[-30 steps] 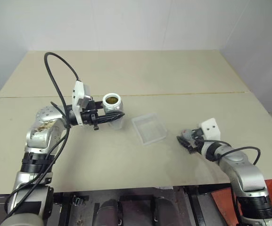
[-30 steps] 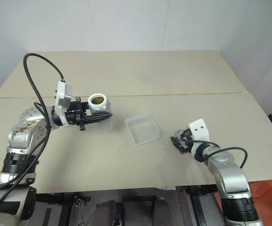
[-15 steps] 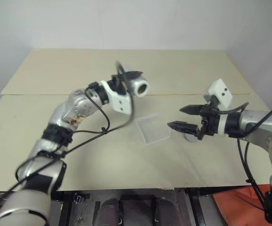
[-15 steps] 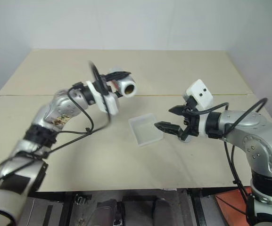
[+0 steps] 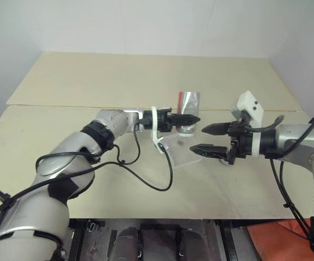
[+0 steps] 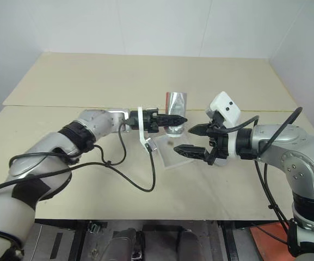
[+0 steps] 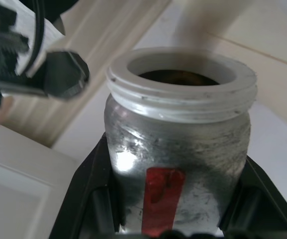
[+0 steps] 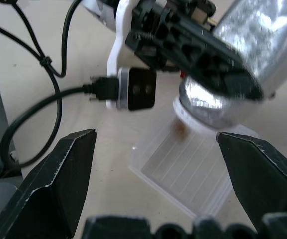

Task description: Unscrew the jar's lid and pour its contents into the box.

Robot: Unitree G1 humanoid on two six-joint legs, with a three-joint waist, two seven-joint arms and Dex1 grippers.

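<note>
My left gripper [image 5: 190, 118] is shut on the jar [image 5: 188, 109], a clear jar with a red mark. It holds the jar tipped over, open mouth [image 7: 182, 74] down, just above the box [image 5: 183, 154], a shallow clear tray on the table. Dark brown contents [image 7: 179, 77] show inside the mouth, and a small brown bit [image 8: 179, 129] hangs between the mouth and the box [image 8: 183, 172]. To the right of the box, my right gripper [image 5: 198, 138] is open, empty, and pointing at the jar. Its fingers [image 8: 68, 172] stand wide apart. The lid is on the table under my right gripper.
The beige table [image 5: 118, 76] runs far back, with a seam across its middle. A black cable [image 5: 154, 179] loops from my left wrist down over the table near the box. White walls close the table's far side and right side.
My left arm has swung right and rolled the jar from lying sideways to mouth down over the box. The right gripper has stayed open in about the same place.
</note>
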